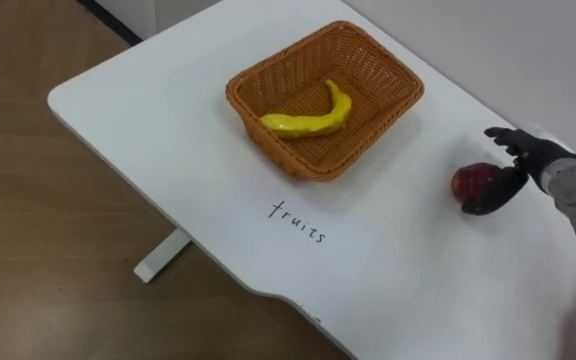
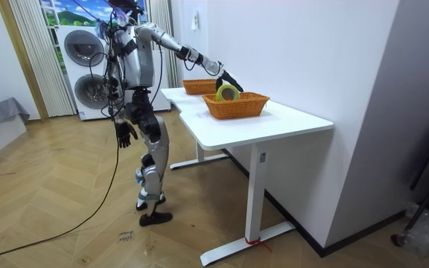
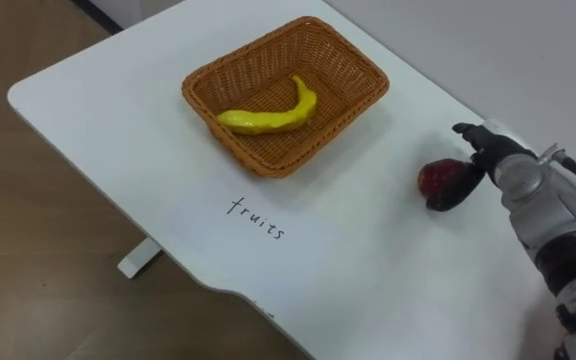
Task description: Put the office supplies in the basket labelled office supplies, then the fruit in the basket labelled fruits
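The right robot hand (image 1: pixel 530 160) reaches in from the right edge, its fingers open beside a red fruit (image 1: pixel 473 182) that sits on the white counter (image 1: pixel 168 130). Well apart, further back to the left, stands a wicker basket (image 1: pixel 268 82) with a banana (image 1: pixel 313 118) lying in it, and a handwritten label (image 1: pixel 298 222) lies on the counter in front of it. From the room side, the robot stands at the counter's end, a second basket (image 2: pixel 237 108) holding a tape roll (image 2: pixel 228 92). The left robot hand (image 2: pixel 125 134) hangs at its side, fingers loose.
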